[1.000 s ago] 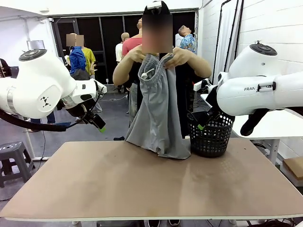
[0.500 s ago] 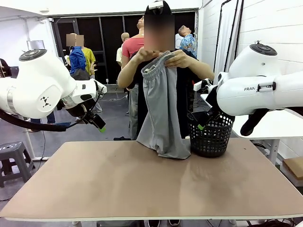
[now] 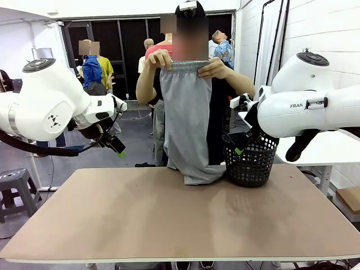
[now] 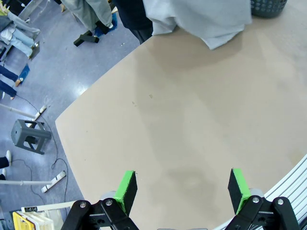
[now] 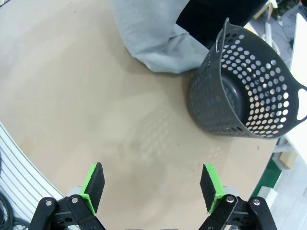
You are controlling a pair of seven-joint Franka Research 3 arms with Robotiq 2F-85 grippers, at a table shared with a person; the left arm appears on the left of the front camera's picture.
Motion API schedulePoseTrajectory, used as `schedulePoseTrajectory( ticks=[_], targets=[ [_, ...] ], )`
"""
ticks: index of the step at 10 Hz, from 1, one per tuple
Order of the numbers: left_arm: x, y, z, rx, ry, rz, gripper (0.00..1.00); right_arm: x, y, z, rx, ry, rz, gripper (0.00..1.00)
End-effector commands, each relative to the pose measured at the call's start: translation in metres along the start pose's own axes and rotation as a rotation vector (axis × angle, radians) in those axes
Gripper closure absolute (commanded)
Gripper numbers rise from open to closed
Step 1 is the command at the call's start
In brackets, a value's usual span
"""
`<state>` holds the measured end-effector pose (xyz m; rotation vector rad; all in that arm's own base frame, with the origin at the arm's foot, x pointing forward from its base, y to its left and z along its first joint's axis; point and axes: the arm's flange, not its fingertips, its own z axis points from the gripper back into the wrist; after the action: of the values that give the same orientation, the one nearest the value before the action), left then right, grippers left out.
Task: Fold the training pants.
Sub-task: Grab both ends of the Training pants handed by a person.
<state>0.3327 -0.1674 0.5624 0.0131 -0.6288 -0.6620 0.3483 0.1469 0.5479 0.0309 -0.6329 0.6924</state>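
Front view: the training pants [image 3: 188, 124] hang straight down at the table's far edge, long axis vertical, waistband up, leg ends down; a person pinches the waistband's corners with one hand [image 3: 159, 58] and the other hand [image 3: 214, 68]; the cloth is plain light grey, the waistband drawn flat. Wrist views add the lower end, bunched in folds on the table [image 4: 192, 120], just left of the black basket [image 5: 249, 91]; left gripper [image 4: 184, 189] and right gripper [image 5: 152, 184] hang above bare tabletop, fingers wide apart, holding nothing.
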Motion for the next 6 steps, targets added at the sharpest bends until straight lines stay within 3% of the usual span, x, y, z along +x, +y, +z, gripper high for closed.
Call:
schedulePoseTrajectory(
  ticks=[1, 6],
  targets=[
    [0.0001, 0.0012, -0.0001, 0.000, -0.003, -0.010, 0.00, 0.0000, 0.0005, -0.0003, 0.012, 0.003, -0.002, 0.00],
    [0.0001, 0.0012, -0.0001, 0.000, -0.003, -0.010, 0.00, 0.0000, 0.0005, -0.0003, 0.012, 0.003, -0.002, 0.00]
  ],
)
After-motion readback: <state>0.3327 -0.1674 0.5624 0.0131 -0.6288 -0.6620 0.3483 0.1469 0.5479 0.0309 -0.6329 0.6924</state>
